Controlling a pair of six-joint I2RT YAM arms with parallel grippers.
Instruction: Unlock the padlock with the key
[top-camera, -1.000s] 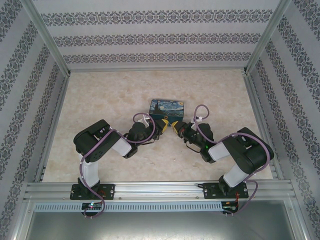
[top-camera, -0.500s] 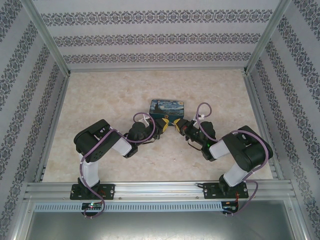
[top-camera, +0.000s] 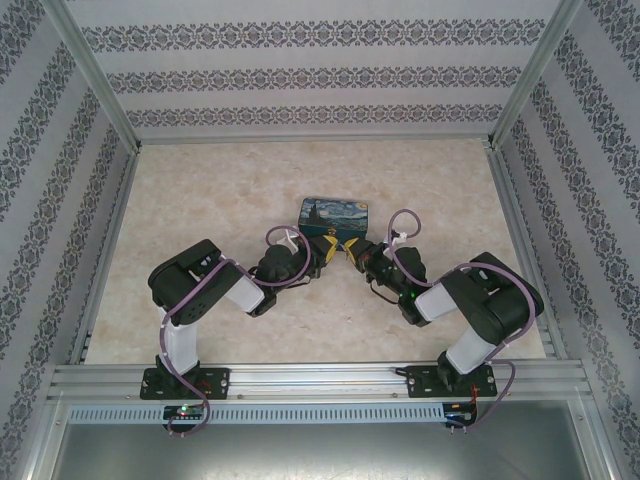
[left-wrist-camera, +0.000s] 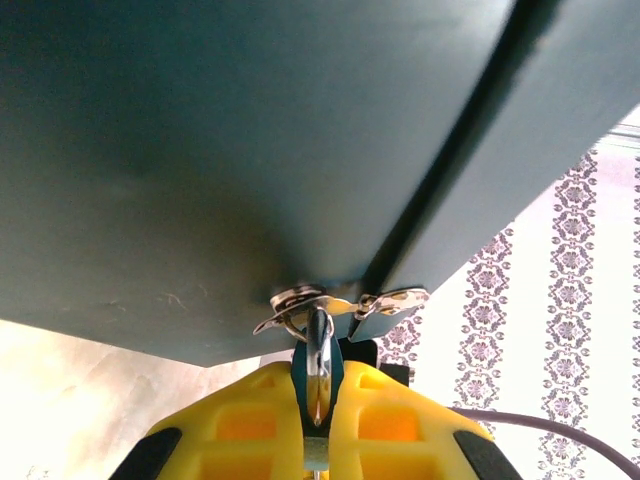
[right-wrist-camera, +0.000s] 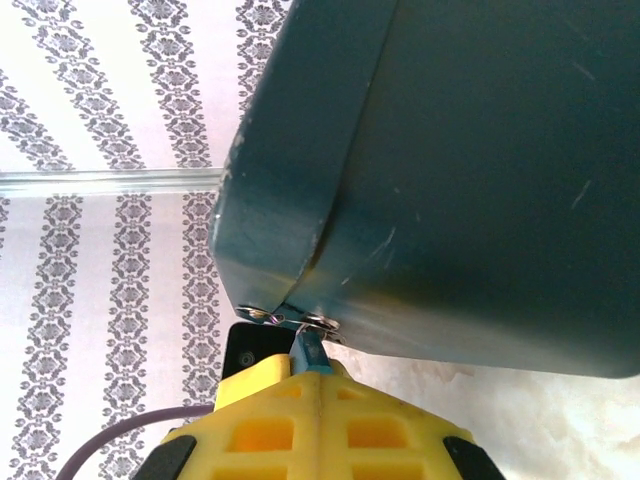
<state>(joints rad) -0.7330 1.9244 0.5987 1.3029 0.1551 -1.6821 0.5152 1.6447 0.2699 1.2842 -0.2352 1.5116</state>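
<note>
The tiny teal padlock (left-wrist-camera: 318, 352) hangs by its thin silvery shackle from the metal hasp (left-wrist-camera: 335, 300) on the front of the painted box (top-camera: 335, 213). My left gripper (left-wrist-camera: 318, 392) is shut on the padlock body. From the other side, my right gripper (right-wrist-camera: 318, 375) is shut, with the padlock's teal end (right-wrist-camera: 312, 352) right at its tips. The key is hidden between those yellow fingers. In the top view the left gripper (top-camera: 326, 247) and the right gripper (top-camera: 349, 250) meet just in front of the box.
The box's dark teal wall (right-wrist-camera: 480, 150) looms close over both grippers. Patterned walls and aluminium rails (top-camera: 310, 378) enclose the marble-look table (top-camera: 220, 190). Purple cables loop over both arms.
The right gripper drew slightly back to the right, then returned against the padlock. The left gripper and the box have stayed put.
</note>
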